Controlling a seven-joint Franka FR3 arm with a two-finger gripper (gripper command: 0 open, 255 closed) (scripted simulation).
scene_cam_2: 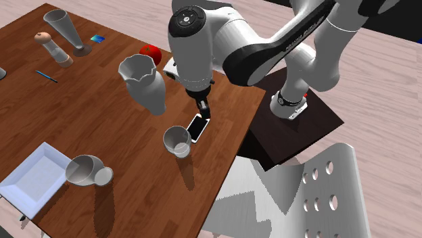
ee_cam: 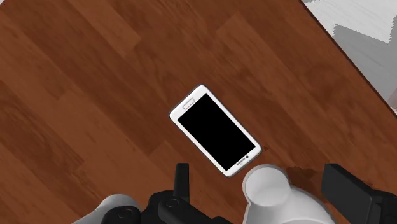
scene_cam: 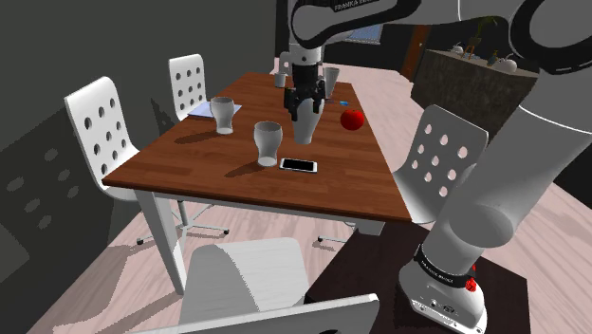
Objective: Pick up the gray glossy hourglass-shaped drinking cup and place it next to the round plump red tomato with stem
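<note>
a dining area in a home is shown. a brown wooden tabletop [scene_cam: 180, 161] is ringed by 5 white chairs [scene_cam: 100, 121] with round holes punched in their backs, and a pale plank floor [scene_cam: 256, 228] is seen beneath. household things are laid out on the tabletop: drinking glasses [scene_cam: 268, 142], a red tomato [scene_cam: 353, 119], a phone [scene_cam: 298, 165], a grinder [scene_cam_2: 53, 49] and a white square dish [scene_cam_2: 37, 172]. a dark cabinet [scene_cam: 465, 81] with small objects on top is seen behind.
</note>
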